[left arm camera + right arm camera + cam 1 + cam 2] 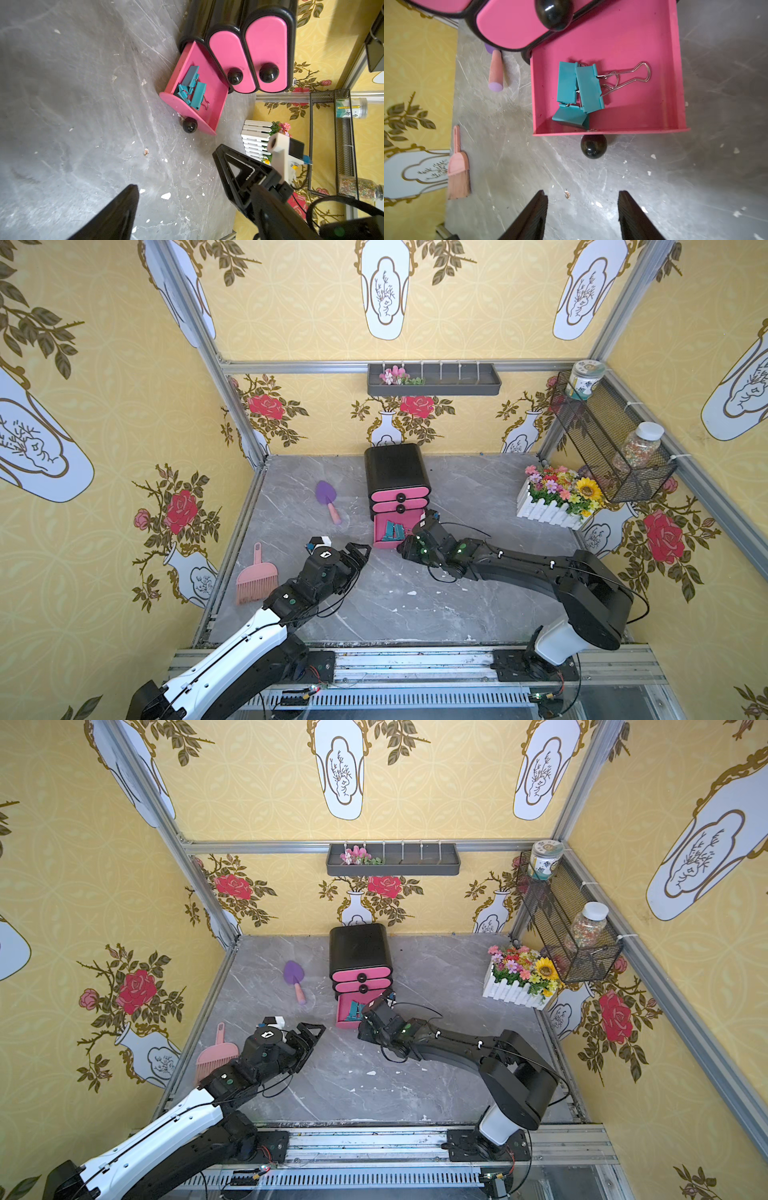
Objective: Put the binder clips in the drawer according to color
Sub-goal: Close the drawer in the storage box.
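The drawer cabinet (397, 466) is black with three pink drawers and stands mid-table. Its bottom drawer (675, 62) is pulled out, black knob (593, 146) facing front. Three teal binder clips (581, 91) lie piled inside it, also seen in both top views (392, 531) (354, 1011) and the left wrist view (192, 89). The two upper drawers (266, 54) are closed. My right gripper (582, 193) hovers just in front of the open drawer, open and empty. My left gripper (361, 549) is left of the drawer, open wide (177, 166), holding nothing. No other clips show.
A purple trowel (328, 499) with a pink handle lies left of the cabinet. A pink brush (256, 576) lies near the left wall. A white picket flower box (552, 497) stands at the right, under a wire basket (606, 439) holding jars. White flecks dot the grey tabletop (395, 601).
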Robot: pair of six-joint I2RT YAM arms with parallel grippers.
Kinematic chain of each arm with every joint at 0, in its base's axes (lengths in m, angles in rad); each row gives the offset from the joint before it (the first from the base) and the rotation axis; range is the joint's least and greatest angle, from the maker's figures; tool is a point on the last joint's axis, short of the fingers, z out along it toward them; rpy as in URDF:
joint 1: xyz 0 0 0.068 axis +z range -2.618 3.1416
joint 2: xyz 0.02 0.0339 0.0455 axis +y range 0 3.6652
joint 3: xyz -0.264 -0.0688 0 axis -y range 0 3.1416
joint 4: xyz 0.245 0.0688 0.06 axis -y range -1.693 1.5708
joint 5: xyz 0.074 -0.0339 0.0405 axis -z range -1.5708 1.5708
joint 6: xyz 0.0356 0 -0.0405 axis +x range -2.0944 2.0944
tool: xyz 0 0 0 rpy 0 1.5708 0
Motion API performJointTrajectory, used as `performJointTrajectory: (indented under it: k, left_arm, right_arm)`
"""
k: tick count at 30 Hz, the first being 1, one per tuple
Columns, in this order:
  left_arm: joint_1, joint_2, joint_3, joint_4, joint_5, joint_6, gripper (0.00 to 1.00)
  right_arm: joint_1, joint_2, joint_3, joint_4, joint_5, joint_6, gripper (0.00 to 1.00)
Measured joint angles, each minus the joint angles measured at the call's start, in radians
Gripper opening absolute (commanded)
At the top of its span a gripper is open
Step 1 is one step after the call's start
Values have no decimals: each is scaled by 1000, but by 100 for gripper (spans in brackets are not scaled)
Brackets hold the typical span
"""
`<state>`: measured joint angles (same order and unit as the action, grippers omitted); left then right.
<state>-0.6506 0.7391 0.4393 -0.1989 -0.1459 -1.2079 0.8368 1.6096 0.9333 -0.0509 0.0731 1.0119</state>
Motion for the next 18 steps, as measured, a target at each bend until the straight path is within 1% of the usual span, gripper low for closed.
performJointTrajectory:
  k: [6, 18]
  left_arm:
    - [0, -29, -8, -18, -8, -1, 90]
    - [0, -42, -19, -34, -8, -4, 90]
  right_arm:
    - [-28, 68, -3, 68, -45, 90, 57]
    - [-39, 164, 3, 117, -74, 114, 54]
